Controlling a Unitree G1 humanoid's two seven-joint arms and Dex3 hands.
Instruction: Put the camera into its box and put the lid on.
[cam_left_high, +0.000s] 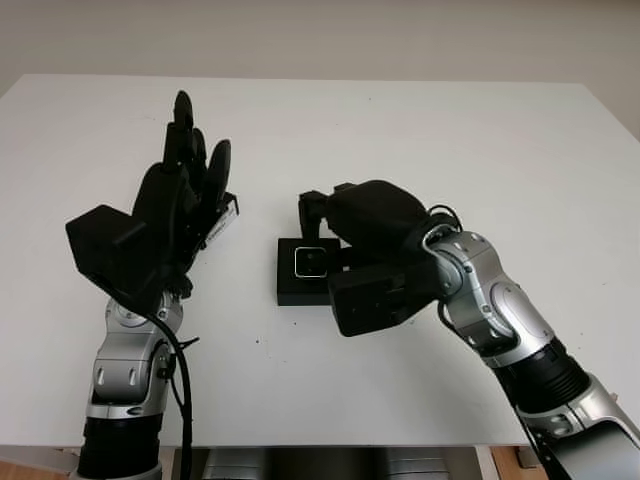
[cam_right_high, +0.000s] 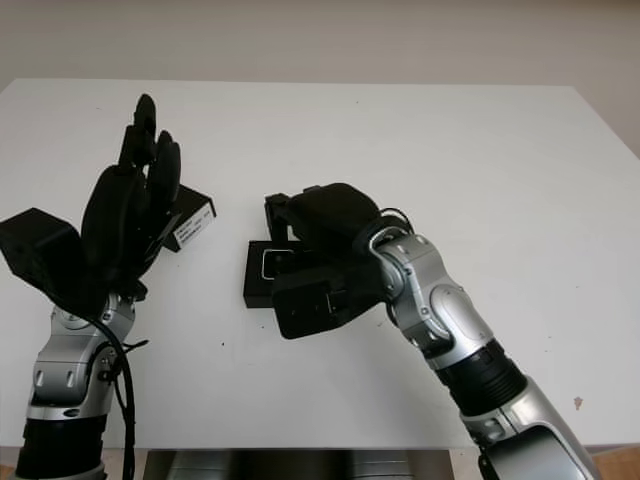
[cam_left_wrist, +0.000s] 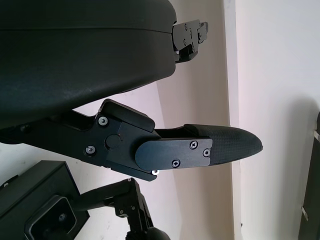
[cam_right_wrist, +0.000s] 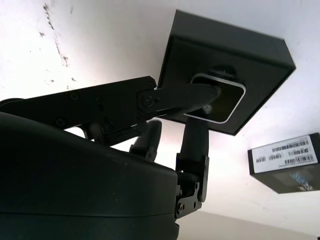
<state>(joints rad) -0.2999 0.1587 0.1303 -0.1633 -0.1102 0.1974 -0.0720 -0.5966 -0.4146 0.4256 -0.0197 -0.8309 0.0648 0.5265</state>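
A black open box (cam_left_high: 296, 291) lies at the table's middle with the camera (cam_left_high: 310, 262), a dark square with a silver rim, seated inside it. My right hand (cam_left_high: 322, 208) hovers over the box's far and right side, its fingers still mostly bent, just opening; in the right wrist view one finger (cam_right_wrist: 192, 94) reaches across to the camera (cam_right_wrist: 223, 101) and seems to touch its edge. The lid (cam_right_high: 190, 222), black with a white barcode label, lies to the left of the box (cam_right_high: 254, 286). My left hand (cam_left_high: 186, 165) is raised above the table in front of the lid, open and holding nothing.
The white table (cam_left_high: 430, 140) stretches wide behind and to the right of the box. Its front edge runs close to both forearms. The lid (cam_right_wrist: 286, 163) lies a short gap away from the box (cam_right_wrist: 260, 55).
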